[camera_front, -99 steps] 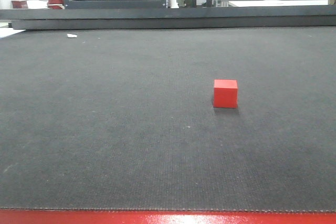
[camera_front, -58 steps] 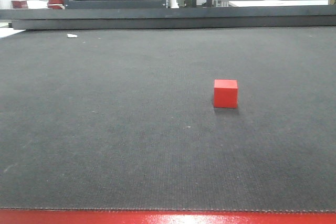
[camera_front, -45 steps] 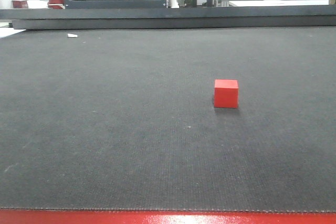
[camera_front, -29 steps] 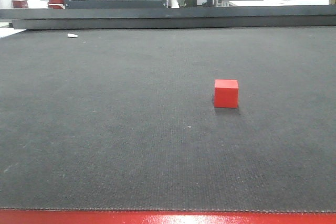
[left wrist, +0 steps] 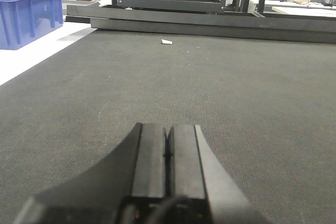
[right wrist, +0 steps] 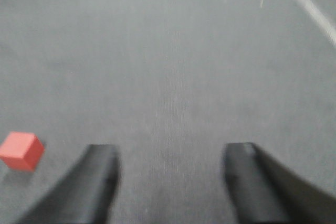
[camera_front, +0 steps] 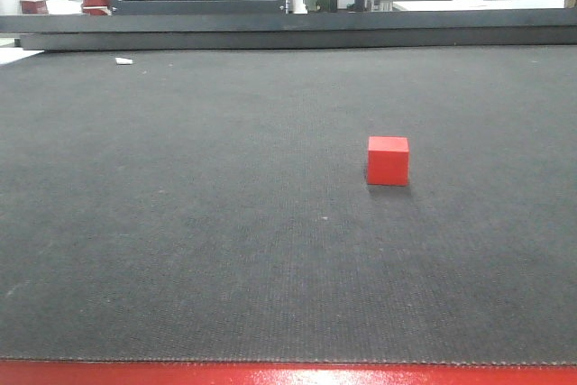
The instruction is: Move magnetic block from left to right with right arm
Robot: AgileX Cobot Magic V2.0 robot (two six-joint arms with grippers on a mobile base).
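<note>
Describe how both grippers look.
The left gripper is matte black, with two flat, square-tipped fingers widening into a black body. The right gripper is also dark, its two fingers too blurred for detail. No markings show.

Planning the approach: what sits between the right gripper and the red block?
Nothing; just bare mat between the right gripper and magnetic block, in the right wrist view.

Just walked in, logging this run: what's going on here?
The robot is to move the small red cube with its right arm, but nothing holds it yet; it sits on the dark mat. The right gripper is open, the cube outside its fingers, at the wrist view's lower left. The left gripper is shut, empty.
</note>
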